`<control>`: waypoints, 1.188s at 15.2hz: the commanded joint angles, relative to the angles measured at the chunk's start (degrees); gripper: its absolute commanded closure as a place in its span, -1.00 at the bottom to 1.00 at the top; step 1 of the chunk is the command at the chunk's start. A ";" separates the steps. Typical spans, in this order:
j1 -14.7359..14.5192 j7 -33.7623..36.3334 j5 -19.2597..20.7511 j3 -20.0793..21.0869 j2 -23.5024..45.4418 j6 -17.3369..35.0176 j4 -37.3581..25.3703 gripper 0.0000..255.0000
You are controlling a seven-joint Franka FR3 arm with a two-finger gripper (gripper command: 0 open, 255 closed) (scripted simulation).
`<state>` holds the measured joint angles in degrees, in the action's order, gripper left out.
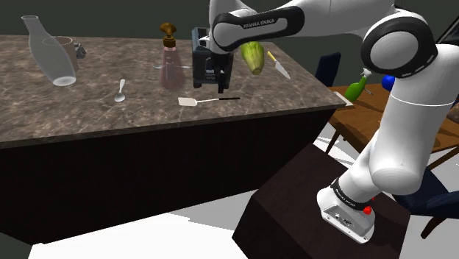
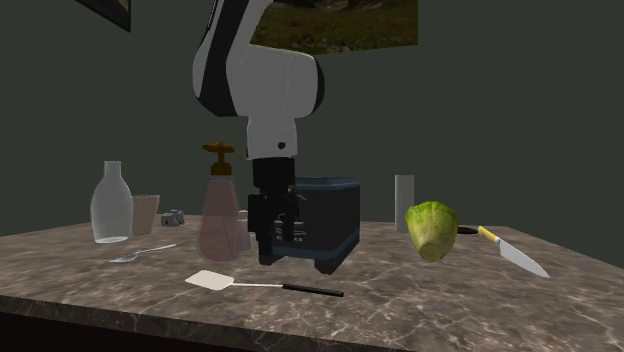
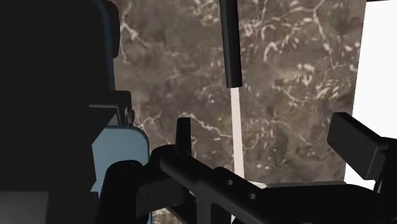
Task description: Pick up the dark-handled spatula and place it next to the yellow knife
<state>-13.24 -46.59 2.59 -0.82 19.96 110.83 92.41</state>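
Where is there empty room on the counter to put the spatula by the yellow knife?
Bare counter lies between the yellow knife, the spatula handle and the front edge. Another bare patch sits between the spoon and the spatula. It's crowded around the pink bottle, dark box and gripper.

A brown marbled tabletop (image 1: 294, 90) with a dark front crosses the dim room, a wooden table (image 1: 368, 121) and dark blue chair (image 1: 329, 68) stand at 3 o'clock in the shoulder view above a pale floor (image 1: 213, 217), and a landscape picture (image 2: 335, 25) hangs at 12 o'clock on the second exterior view's dark wall (image 2: 500, 120).
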 commanded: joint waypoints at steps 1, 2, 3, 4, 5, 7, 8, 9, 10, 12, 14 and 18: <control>-0.74 -2.20 0.53 0.91 4.37 -0.64 -4.34 -1.00; -0.95 -2.83 0.72 1.16 5.56 -0.85 -5.53 -1.00; -0.93 -2.82 0.73 1.15 5.71 -0.16 -4.98 -1.00; -0.91 -2.81 0.74 1.14 5.88 0.54 -4.45 -1.00; -0.89 -2.80 0.75 1.13 6.04 1.24 -3.92 -1.00; -0.85 -2.77 0.78 1.11 6.44 2.59 -2.97 -1.00; -0.83 -2.76 0.79 1.10 6.65 3.26 -2.50 -1.00; -0.81 -2.75 0.81 1.09 6.87 3.93 -2.06 -1.00; -0.80 -2.74 0.82 1.08 6.99 4.32 -1.78 -1.00; -0.80 -2.74 0.82 1.08 7.00 4.32 -1.80 -1.00; -0.79 -2.74 0.82 1.09 7.00 4.32 -1.81 -1.00; -0.80 -2.72 0.83 1.10 7.04 4.32 -1.83 1.00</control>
<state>-14.05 -49.31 3.43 0.28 26.91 115.21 90.48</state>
